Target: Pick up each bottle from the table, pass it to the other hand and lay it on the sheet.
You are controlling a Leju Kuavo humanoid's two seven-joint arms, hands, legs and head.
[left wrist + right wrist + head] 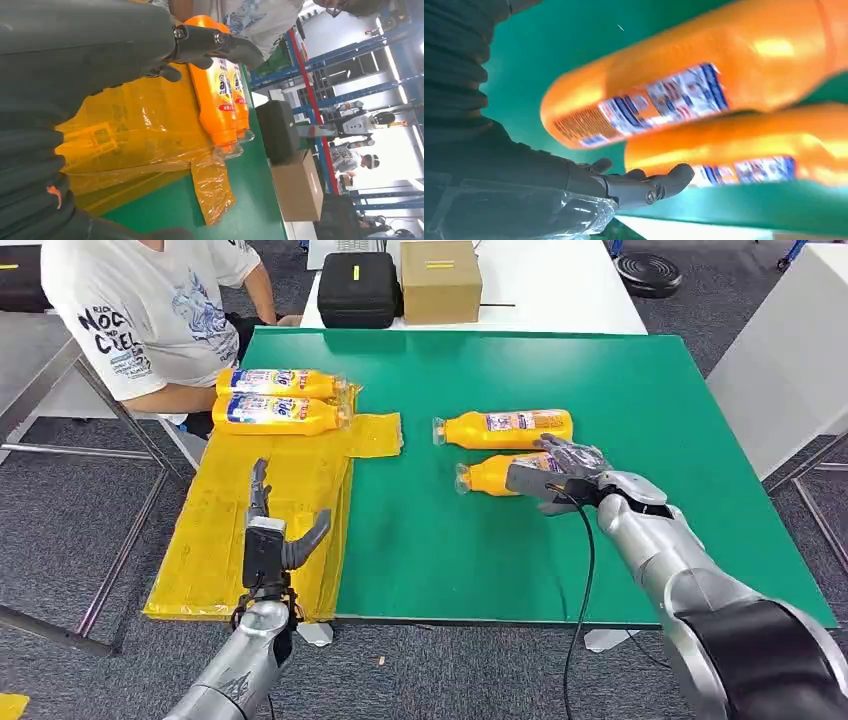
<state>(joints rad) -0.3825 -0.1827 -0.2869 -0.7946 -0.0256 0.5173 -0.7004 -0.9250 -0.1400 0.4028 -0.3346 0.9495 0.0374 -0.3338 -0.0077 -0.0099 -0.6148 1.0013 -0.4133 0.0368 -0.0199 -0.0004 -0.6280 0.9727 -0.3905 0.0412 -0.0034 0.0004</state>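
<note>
The right hand [565, 478] reaches over the near bottle [495, 474] on the green table [650, 390], fingers spread around its base, not yet clamped. A second bottle [505, 427] lies just behind it. The left hand [272, 530] waits open and empty above the yellow sheet [250, 570], where two bottles [278, 398] already lie. A sound grip would wrap the body squarely, clear of the neighbour.

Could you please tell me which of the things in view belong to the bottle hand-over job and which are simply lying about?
Part of the job:
two bottles on the yellow sheet
yellow sheet
far bottle on the green table
near bottle, under the right hand
left hand, over the sheet

Just lying about:
black case
cardboard box
</note>
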